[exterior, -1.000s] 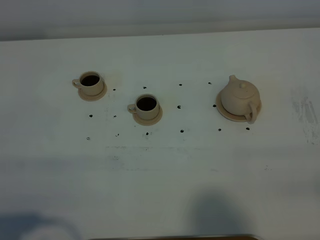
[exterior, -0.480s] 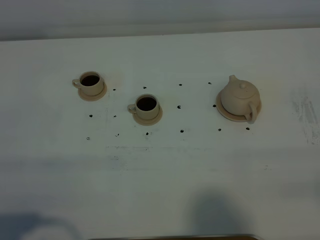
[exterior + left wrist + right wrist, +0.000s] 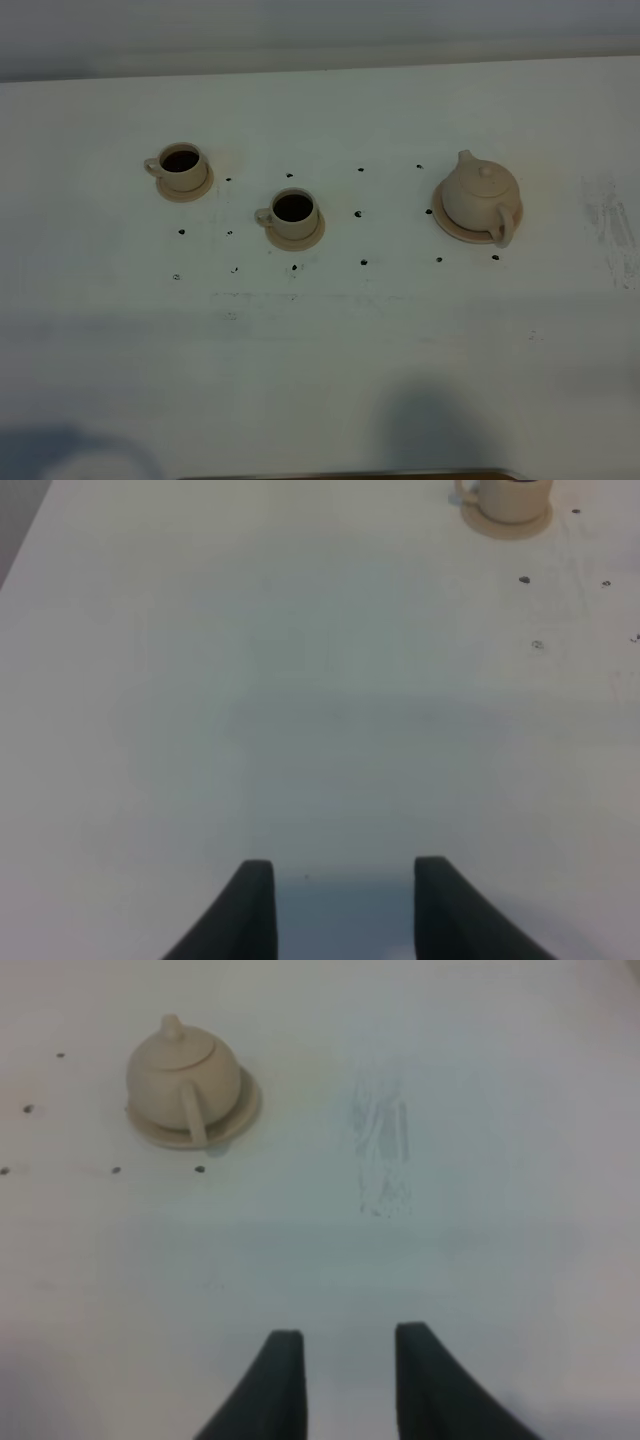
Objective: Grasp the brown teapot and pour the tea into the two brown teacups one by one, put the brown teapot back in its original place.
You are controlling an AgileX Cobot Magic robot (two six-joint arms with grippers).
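Note:
The brown teapot [image 3: 480, 193] sits on its wide saucer, the original place [image 3: 452, 228], at the right of the table, its handle toward the front. Two brown teacups stand on small saucers: one at far left [image 3: 182, 166], one nearer the middle [image 3: 293, 213]. Both hold dark liquid. Neither gripper shows in the exterior high view. In the right wrist view the right gripper [image 3: 347, 1365] is open and empty, well short of the teapot [image 3: 183, 1078]. With its jaws apart over bare table, the left gripper [image 3: 345, 905] is open too, a teacup [image 3: 508, 498] far ahead of it.
Small black dots [image 3: 361, 263] mark the white table around the cups and teapot. A grey smudge [image 3: 608, 225] lies right of the teapot, also seen as a smudge [image 3: 382, 1150] ahead of the right gripper. The table's back edge [image 3: 320, 66] runs behind everything.

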